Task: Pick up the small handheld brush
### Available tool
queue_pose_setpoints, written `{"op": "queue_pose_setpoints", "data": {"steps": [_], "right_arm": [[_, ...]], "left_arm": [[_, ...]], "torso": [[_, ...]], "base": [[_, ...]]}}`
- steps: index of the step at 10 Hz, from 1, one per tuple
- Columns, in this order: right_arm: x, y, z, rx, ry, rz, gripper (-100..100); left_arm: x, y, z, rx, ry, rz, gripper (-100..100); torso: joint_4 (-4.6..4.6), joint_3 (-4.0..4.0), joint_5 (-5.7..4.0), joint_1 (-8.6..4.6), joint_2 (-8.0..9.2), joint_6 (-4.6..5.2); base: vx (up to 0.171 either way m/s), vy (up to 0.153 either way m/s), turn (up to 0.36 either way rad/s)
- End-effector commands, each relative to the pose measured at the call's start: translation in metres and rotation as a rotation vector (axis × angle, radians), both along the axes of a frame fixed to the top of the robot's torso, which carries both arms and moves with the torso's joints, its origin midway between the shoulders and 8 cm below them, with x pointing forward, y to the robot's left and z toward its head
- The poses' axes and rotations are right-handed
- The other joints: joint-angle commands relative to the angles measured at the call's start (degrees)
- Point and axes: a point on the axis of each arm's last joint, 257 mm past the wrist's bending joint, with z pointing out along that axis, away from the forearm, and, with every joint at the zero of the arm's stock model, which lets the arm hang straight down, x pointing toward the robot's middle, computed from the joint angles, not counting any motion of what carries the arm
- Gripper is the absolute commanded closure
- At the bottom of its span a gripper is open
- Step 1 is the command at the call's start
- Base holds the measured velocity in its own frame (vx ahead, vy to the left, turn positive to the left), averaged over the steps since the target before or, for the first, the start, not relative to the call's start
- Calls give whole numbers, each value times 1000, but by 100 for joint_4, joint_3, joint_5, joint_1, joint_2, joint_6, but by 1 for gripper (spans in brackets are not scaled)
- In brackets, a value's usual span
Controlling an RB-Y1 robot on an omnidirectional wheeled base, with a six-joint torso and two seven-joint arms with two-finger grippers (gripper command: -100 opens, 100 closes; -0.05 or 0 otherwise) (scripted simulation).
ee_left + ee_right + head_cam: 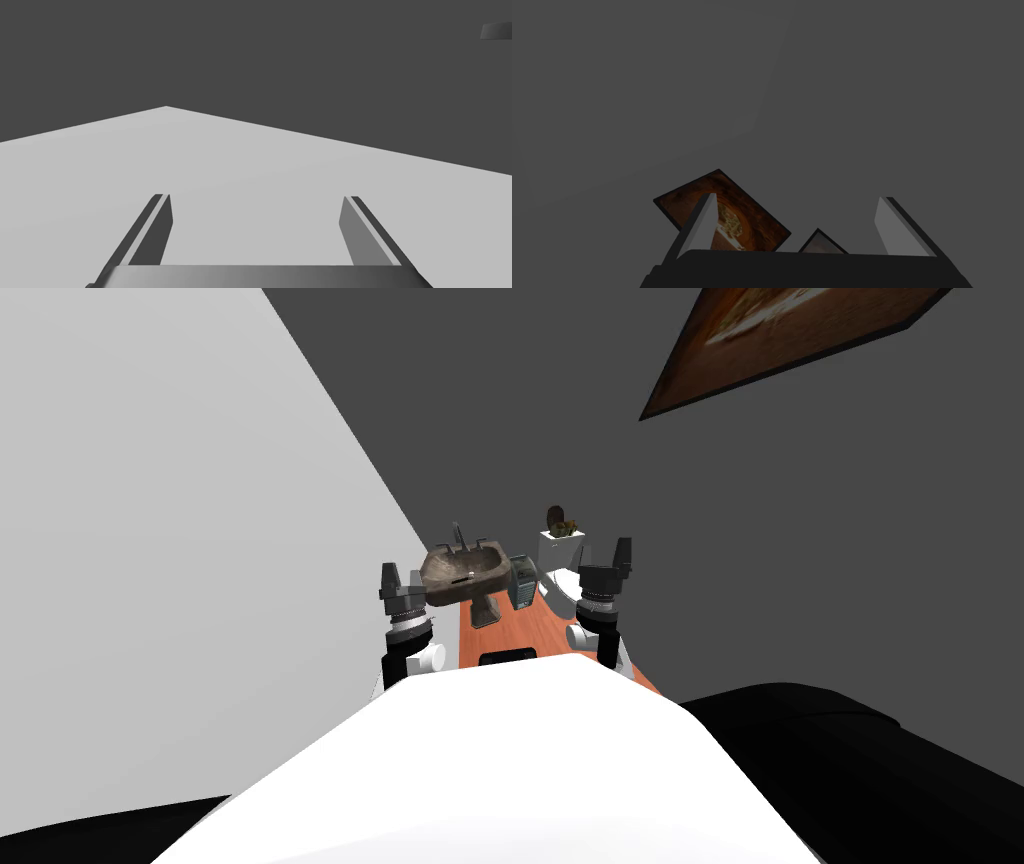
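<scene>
The left gripper (256, 197) and the right gripper (798, 196) are both up, fingers spread wide apart. A sink (462, 571) stands just ahead.

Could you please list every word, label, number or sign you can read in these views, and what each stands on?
None: no readable text anywhere.
The framed picture shows only an orange-brown image.
The small grey-green box beside the sink is too small to tell whether it bears a label.
</scene>
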Motion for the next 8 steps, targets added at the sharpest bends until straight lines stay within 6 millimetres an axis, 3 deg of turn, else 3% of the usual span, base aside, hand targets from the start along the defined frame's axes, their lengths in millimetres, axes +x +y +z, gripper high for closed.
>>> {"op": "queue_pose_setpoints", "data": {"steps": [1, 8], "right_arm": [[0, 0, 0, 0, 0, 0, 0], [0, 0, 0, 0, 0, 0, 0]], "left_arm": [[4, -2, -3, 15, 21, -23, -100], [32, -7, -26, 4, 168, -127, -100]], "torso": [[0, 0, 0, 0, 0, 0], [-3, -7, 1, 5, -13, 0]], "base": [[8, 0, 7], [26, 5, 10]]}}
